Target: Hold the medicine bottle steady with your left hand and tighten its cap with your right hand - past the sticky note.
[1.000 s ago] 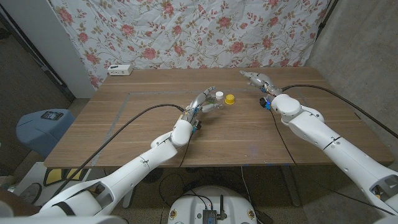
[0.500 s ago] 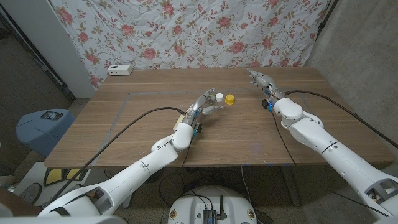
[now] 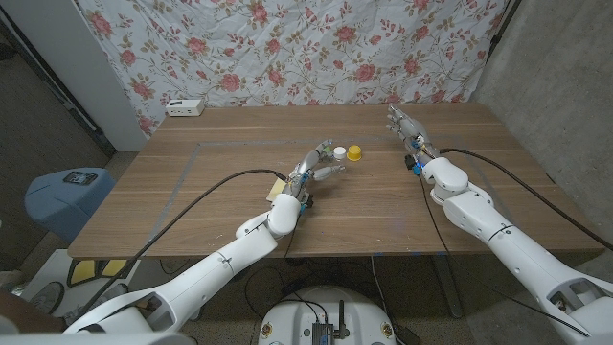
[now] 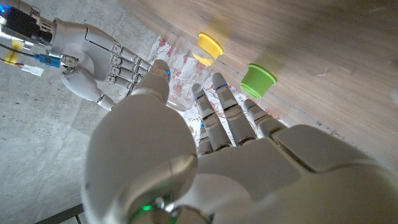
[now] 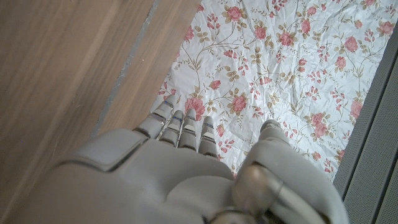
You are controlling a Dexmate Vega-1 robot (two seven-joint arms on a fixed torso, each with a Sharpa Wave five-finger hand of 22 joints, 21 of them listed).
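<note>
On the wooden table (image 3: 192,182) we see the left hand (image 3: 316,161) grasping the medicine bottle (image 3: 332,153) — the right hand (image 3: 404,125) hovers released, well apart.

No text, label, brand, number or sign is showing clearly enough to be read in any view.

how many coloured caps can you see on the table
2. A yellow cap sits on the table just beyond the left hand. A green cap sits near it, close to that hand's fingers. The hand could be hiding others.
</note>
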